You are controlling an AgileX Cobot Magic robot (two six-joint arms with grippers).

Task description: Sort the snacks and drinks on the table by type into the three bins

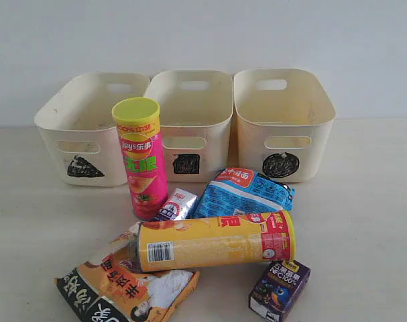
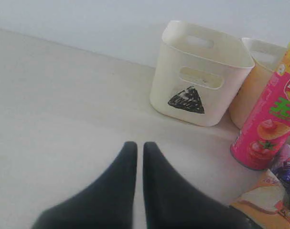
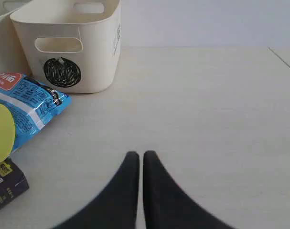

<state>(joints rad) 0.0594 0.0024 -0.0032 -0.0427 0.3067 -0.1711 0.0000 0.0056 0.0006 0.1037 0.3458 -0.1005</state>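
Note:
Three cream bins stand in a row at the back: triangle bin, square bin, circle bin. A pink chip tube with a yellow lid stands upright before them. A yellow-orange chip tube lies on its side across an orange-black-white bag. Behind it lie a blue packet and a slim blue-white-silver carton. A dark purple carton sits front right. My left gripper is shut and empty over bare table, apart from the triangle bin. My right gripper is shut and empty too.
A plain white wall runs behind the bins. The pale beige table extends bare to the right of the pile and to the left. In the right wrist view the circle bin and blue packet lie off to one side.

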